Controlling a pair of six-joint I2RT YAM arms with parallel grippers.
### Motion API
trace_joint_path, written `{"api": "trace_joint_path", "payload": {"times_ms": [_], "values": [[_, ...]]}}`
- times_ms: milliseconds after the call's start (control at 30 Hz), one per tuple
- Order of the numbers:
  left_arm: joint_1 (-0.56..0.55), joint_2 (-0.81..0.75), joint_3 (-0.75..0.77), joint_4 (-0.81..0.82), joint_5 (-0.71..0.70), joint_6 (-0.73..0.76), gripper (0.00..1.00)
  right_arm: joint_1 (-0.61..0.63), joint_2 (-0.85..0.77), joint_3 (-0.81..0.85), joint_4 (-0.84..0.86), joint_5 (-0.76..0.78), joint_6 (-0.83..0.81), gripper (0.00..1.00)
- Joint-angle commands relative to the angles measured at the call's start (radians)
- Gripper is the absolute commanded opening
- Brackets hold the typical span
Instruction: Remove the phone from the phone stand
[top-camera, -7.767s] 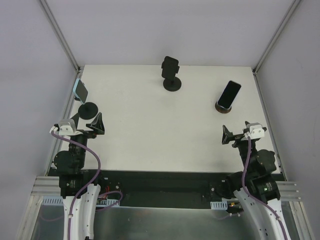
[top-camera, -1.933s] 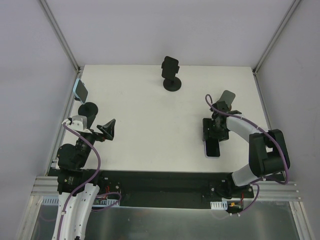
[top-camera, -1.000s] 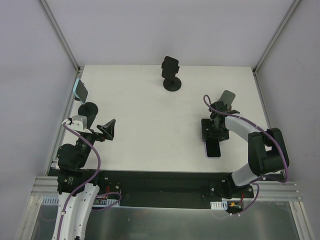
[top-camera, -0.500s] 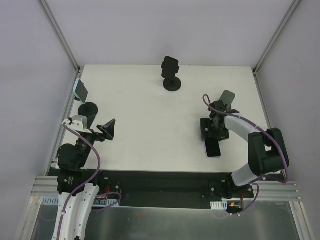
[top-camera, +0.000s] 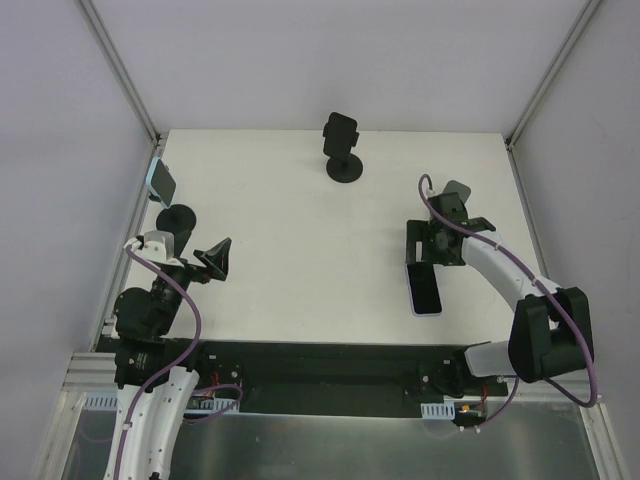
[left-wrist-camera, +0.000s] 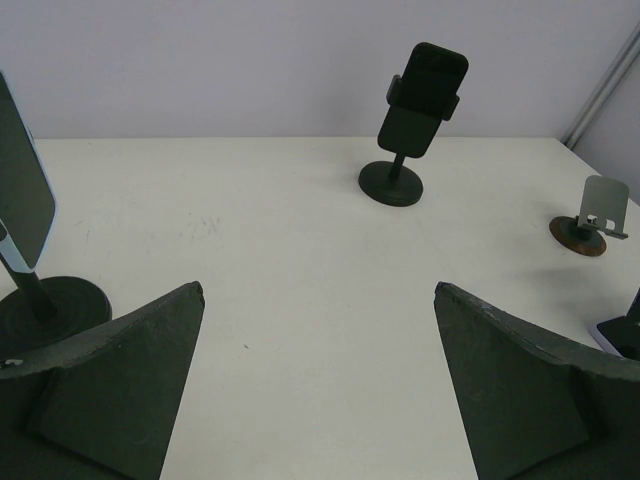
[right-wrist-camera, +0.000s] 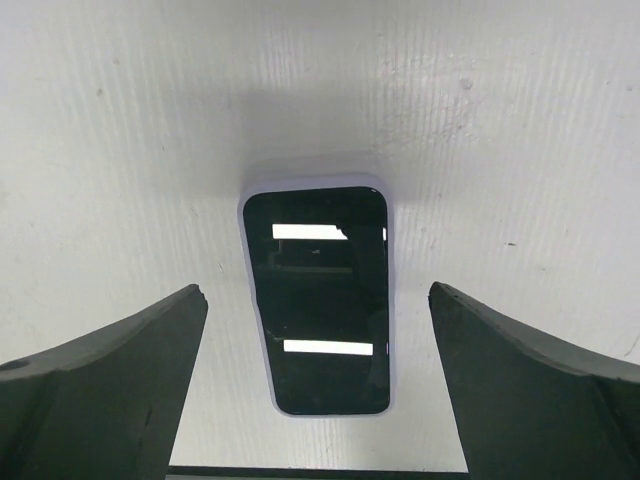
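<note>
A black phone in a pale case (top-camera: 424, 289) lies flat, screen up, on the white table near the right front. It also shows in the right wrist view (right-wrist-camera: 318, 300). The small empty stand (top-camera: 457, 195) with a round brown base stands behind it, seen too in the left wrist view (left-wrist-camera: 598, 205). My right gripper (top-camera: 425, 247) hangs open above the phone's far end and is empty (right-wrist-camera: 318, 289). My left gripper (top-camera: 215, 258) is open and empty at the left front (left-wrist-camera: 319, 288).
A black phone in a black stand (top-camera: 340, 140) stands at the far middle (left-wrist-camera: 424, 83). A light blue phone on a black round-based stand (top-camera: 161, 180) stands at the left edge (left-wrist-camera: 20, 200). Grey walls and metal rails frame the table.
My right gripper has let the phone lie and has drawn up and back from it, toward the empty stand. The phone now lies flat. The left arm has moved a little.
</note>
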Motion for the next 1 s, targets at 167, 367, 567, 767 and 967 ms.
{"api": "trace_joint_path", "payload": {"times_ms": [167,367,567,767,967], "values": [[-0.011,-0.010,0.030,0.030,0.020,0.017,0.98,0.003,-0.123,0.083,-0.009,0.048,0.022,0.97],[-0.011,-0.009,0.032,0.030,0.018,0.018,0.98,0.003,-0.218,0.120,0.008,0.076,0.022,0.96],[-0.011,-0.009,0.032,0.030,0.017,0.017,0.98,-0.001,-0.352,0.114,0.086,0.152,0.021,0.96],[-0.011,-0.009,0.032,0.030,0.014,0.018,0.98,-0.004,-0.435,0.081,0.149,0.140,0.021,0.96],[-0.011,0.005,0.035,0.022,0.012,0.017,0.98,-0.004,-0.491,0.005,0.258,0.032,0.010,0.96]]}}
